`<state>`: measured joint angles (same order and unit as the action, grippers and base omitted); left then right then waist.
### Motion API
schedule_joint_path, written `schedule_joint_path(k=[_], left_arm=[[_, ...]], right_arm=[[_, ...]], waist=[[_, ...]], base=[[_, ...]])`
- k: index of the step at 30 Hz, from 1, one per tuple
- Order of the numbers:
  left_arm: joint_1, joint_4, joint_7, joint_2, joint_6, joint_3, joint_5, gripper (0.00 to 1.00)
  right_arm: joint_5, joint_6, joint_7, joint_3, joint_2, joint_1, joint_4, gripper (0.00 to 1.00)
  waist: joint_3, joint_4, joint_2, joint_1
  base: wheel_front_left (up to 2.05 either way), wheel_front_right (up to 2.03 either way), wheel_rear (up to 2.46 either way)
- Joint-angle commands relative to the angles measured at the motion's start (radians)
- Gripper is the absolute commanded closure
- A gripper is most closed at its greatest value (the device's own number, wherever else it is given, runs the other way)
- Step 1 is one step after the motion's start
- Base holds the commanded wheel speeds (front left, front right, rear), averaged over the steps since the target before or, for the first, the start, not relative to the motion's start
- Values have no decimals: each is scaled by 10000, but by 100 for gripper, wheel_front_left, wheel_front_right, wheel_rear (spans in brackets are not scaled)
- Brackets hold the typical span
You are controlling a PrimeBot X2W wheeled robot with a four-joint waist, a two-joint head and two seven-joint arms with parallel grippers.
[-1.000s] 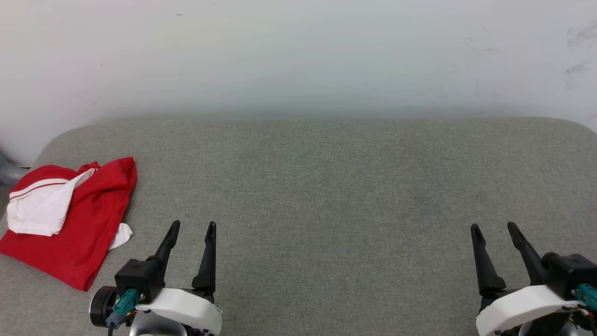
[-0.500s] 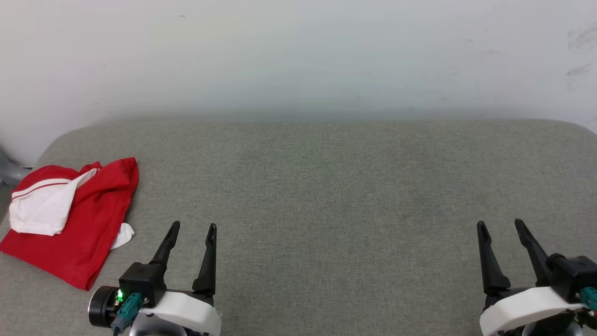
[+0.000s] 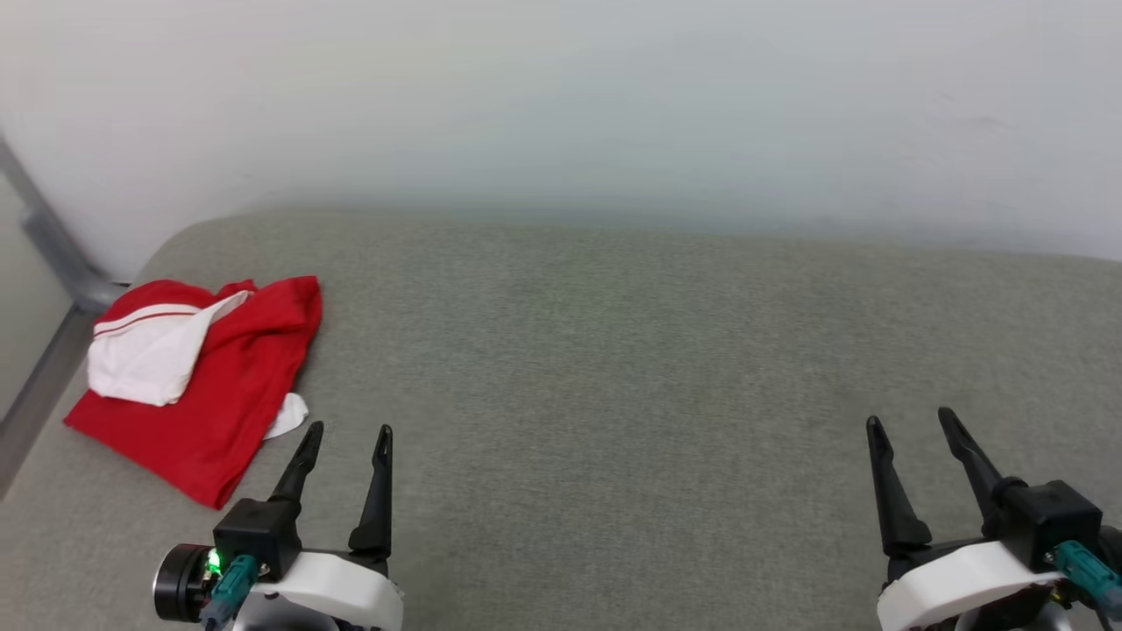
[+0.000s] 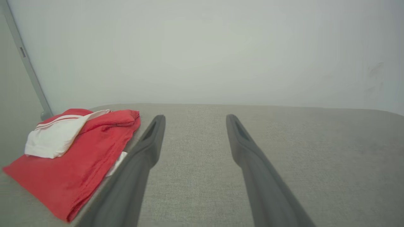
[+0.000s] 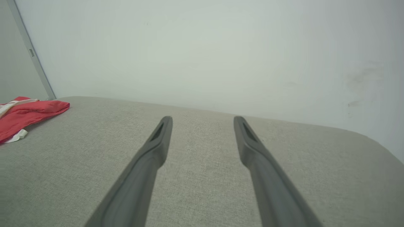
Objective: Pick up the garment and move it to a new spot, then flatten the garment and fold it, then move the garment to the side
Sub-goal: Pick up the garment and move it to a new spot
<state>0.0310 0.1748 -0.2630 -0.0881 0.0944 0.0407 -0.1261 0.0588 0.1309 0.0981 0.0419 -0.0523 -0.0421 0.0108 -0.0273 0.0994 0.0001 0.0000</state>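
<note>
The garment (image 3: 206, 377), a red shirt with a white sleeve folded over it, lies crumpled at the far left of the grey fabric surface (image 3: 614, 350). It also lies at the left in the left wrist view (image 4: 72, 157) and at the far left edge in the right wrist view (image 5: 25, 115). My left gripper (image 3: 348, 434) stands open just right of the garment's near corner, nothing between its fingers. My right gripper (image 3: 910, 422) is open too, far to the right over bare fabric.
A pale wall (image 3: 561, 105) rises behind the grey surface. A grey metal bar (image 3: 53, 245) runs down at the far left, beside the garment. The surface's rounded left corner (image 3: 166, 254) and left edge are close to the garment.
The whole head view has shifted, so the camera turned left; the garment now shows further right and the metal bar has come into view. Both grippers stay open.
</note>
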Motion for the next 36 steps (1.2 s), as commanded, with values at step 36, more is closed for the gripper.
schedule_joint_path(k=[36], left_arm=[[-159,31,-26,103,289,-990,189,0]], right_arm=[[249,-3,167,-893,27,384,-226,0]], waist=[[-70,3146,-1,0]], base=[[0,0,0]])
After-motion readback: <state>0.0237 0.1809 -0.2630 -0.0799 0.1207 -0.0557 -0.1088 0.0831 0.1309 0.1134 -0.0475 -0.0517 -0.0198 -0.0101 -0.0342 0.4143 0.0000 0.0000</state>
